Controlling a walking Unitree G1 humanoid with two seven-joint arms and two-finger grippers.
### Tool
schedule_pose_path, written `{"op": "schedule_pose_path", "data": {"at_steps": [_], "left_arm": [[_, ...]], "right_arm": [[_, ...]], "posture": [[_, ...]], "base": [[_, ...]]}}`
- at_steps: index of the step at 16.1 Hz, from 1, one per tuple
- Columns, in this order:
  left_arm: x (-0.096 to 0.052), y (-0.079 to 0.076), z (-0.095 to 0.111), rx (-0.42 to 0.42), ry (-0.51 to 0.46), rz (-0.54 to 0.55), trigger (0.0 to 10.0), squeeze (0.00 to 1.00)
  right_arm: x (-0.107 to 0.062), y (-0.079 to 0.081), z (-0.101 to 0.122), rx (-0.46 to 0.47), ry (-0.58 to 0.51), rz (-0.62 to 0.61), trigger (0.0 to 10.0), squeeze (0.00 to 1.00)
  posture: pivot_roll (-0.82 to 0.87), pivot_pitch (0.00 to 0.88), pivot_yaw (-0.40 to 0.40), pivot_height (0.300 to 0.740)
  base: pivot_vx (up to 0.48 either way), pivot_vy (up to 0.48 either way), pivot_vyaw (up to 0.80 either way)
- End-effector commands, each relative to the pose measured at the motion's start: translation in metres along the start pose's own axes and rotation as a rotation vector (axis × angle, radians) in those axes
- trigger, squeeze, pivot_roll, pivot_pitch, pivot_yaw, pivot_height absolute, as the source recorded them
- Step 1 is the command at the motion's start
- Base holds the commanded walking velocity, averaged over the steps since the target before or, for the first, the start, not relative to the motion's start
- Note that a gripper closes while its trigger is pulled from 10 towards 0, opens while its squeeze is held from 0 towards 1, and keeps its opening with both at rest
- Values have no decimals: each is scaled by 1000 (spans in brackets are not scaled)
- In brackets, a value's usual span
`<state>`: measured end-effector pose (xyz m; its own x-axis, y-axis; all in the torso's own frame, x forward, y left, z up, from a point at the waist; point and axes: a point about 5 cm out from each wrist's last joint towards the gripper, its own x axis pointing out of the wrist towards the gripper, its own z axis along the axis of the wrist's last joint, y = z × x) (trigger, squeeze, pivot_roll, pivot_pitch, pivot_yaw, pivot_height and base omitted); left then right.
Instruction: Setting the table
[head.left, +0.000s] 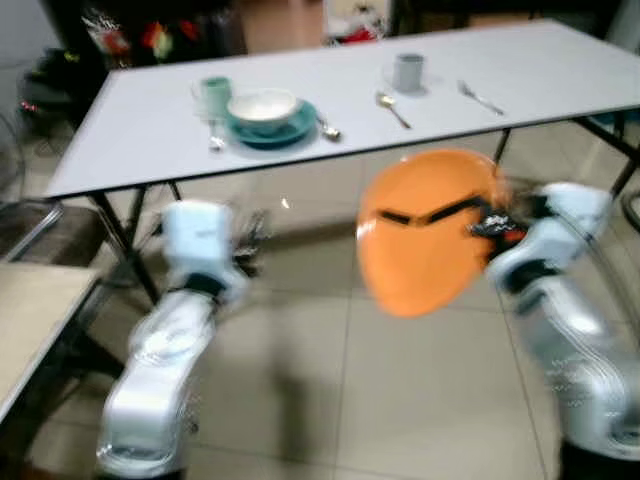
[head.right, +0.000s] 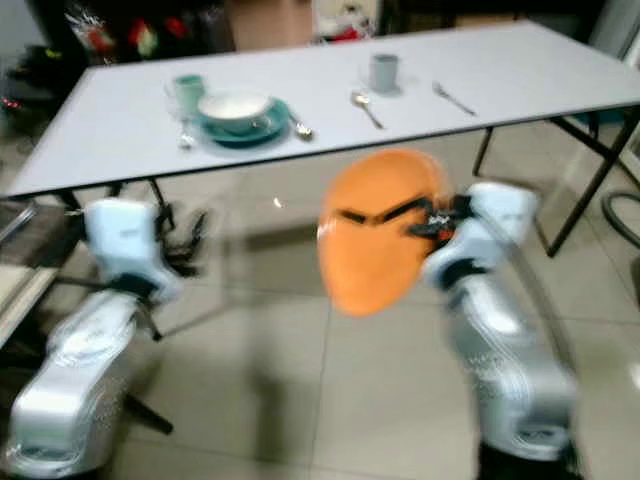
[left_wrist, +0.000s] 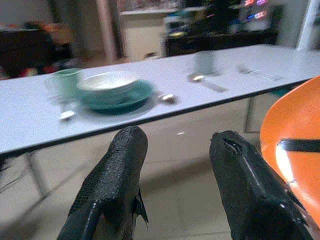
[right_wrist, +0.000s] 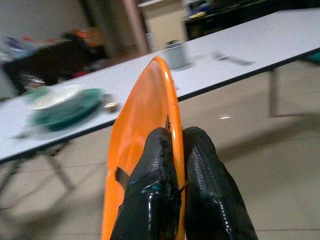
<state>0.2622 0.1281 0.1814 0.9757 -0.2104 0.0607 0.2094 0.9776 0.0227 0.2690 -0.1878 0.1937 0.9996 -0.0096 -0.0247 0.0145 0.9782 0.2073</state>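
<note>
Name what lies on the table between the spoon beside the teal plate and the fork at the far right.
Between that spoon and the fork, the left eye view shows a grey cup and a second spoon on the white table.

A round, glossy orange plastic plate (head.left: 425, 232) sits at centre right of the head view, tipped up nearly on edge with its face toward the camera, over tiled floor below the table edge. Across the upper frame, on the long white table (head.left: 130, 130): a white bowl (head.left: 263, 105) on a teal plate (head.left: 275, 127), a pale green mug (head.left: 214, 94), a grey cup (head.left: 407, 71), spoons (head.left: 392, 108) and a fork (head.left: 479, 98).
</note>
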Motion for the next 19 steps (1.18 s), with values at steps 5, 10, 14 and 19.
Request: {"op": "schedule_pose_path", "data": {"at_steps": [5, 10, 14, 19], "left_arm": [[-2, 16, 4, 18, -17, 58, 10000, 0], [-2, 17, 3, 26, -16, 65, 10000, 0], [1, 16, 4, 30, -16, 50, 10000, 0], [2, 15, 4, 34, -16, 41, 10000, 0]], "right_arm": [[0, 22, 6, 4, -44, 97, 10000, 0], [-2, 31, 3, -44, -25, 137, 10000, 0], [-4, 27, 3, -29, -19, 119, 10000, 0], [-1, 24, 5, -28, -27, 106, 10000, 0]], "posture": [[-80, 0, 47, 740], [-105, 0, 40, 740], [-109, 0, 47, 740], [-108, 0, 48, 740]], "base": [[325, 0, 0], [325, 0, 0], [325, 0, -522], [324, 0, -763]]}}
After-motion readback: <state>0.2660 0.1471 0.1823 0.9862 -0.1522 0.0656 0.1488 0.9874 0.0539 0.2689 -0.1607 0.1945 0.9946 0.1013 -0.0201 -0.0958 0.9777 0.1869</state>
